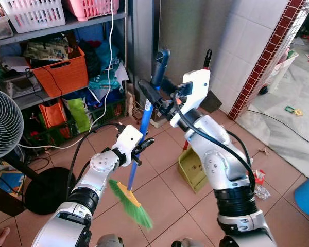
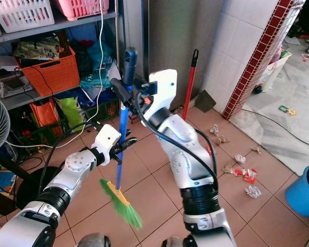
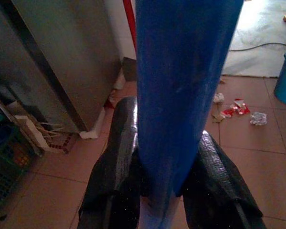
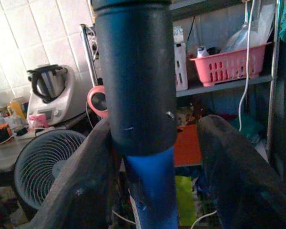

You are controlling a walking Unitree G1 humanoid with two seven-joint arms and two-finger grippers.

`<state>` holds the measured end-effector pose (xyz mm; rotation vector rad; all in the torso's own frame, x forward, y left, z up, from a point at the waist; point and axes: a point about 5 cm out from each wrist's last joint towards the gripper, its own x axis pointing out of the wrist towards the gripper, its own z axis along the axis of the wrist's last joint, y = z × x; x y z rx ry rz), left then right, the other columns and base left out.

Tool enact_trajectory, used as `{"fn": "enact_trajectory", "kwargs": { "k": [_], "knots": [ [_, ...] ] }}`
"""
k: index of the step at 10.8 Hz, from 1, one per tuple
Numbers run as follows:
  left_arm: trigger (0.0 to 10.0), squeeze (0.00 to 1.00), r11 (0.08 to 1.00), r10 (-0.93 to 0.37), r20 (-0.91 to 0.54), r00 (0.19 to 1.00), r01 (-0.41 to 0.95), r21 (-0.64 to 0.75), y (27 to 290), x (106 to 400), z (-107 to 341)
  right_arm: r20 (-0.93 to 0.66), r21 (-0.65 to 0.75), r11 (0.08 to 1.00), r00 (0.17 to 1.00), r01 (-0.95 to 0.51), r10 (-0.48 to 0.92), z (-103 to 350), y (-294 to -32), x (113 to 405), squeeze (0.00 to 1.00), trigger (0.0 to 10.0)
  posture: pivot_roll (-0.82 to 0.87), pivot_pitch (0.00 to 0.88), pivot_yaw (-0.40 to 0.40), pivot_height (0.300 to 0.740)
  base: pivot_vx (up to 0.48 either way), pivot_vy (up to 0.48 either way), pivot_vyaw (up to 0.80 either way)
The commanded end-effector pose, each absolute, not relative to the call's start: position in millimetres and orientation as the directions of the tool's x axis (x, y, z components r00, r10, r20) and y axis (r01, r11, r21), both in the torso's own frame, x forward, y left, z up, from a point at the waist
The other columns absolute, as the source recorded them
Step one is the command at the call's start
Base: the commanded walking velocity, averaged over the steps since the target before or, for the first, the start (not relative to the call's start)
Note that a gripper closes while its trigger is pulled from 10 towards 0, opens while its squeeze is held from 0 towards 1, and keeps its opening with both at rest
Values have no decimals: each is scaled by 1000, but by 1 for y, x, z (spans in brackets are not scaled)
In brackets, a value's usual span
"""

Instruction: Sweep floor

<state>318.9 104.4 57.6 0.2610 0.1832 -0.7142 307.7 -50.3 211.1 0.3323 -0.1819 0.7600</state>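
A broom with a blue handle [image 1: 144, 122], a black top grip [image 1: 159, 66] and green bristles [image 1: 132, 204] stands nearly upright between my arms, bristles just above the tiled floor. My left gripper [image 1: 137, 153] is shut on the lower handle; in the left wrist view both fingers [image 3: 118, 143] press against it. My right gripper [image 1: 150, 96] is up by the black grip [image 4: 136, 81]. One finger [image 4: 86, 181] touches the grip, while a gap shows beside the other. Crumpled red and white litter [image 2: 244, 174] lies on the tiles to my right.
A yellow-green dustpan [image 1: 191, 170] with a red handle [image 2: 189, 85] stands on the open floor ahead. Cluttered shelves with an orange basket [image 1: 62, 72] and a standing fan [image 1: 2, 123] are on the left. A blue bucket [image 2: 305, 191] is at the right.
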Motion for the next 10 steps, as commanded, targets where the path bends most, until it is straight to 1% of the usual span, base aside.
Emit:
{"fn": "enact_trajectory", "kwargs": {
  "k": [1, 2, 3, 6, 7, 8, 10],
  "knots": [
    [0, 0, 706, -640, -222, 736, 677, 208, 100, 325, 68, 270, 232, 672, 710, -703, 650, 212, -48, 307, 0, 10000, -31, 0, -34, 740, 0, 0, 0],
    [0, 0, 706, -640, -222, 736, 677, 208, 100, 325, 68, 264, 235, 658, 698, -716, 666, 211, -45, 304, 0, 10000, -33, 0, -33, 740, 0, 0, 0],
    [0, 0, 705, -640, -223, 735, 678, 208, 100, 325, 68, 261, 242, 651, 695, -719, 670, 210, -44, 302, 1000, 10000, -33, 0, -33, 740, 0, 0, 0],
    [0, 0, 704, -641, -225, 734, 679, 210, 100, 325, 68, 252, 244, 665, 708, -706, 659, 210, -44, 303, 1000, 10000, -34, 0, -35, 740, 0, 0, 0],
    [0, 0, 703, -641, -226, 734, 679, 210, 99, 325, 68, 254, 245, 665, 709, -705, 658, 211, -44, 303, 616, 4392, -34, 0, -35, 740, 0, 0, 0],
    [0, 0, 702, -641, -227, 733, 680, 210, 99, 325, 68, 259, 250, 665, 711, -704, 654, 213, -42, 303, 0, 0, -35, 0, -35, 740, 0, 0, 0],
    [0, 0, 702, -642, -227, 732, 680, 210, 99, 325, 68, 265, 258, 662, 710, -704, 652, 213, -41, 303, 0, 0, -35, 0, -35, 740, 0, 0, 0]
  ]
}}
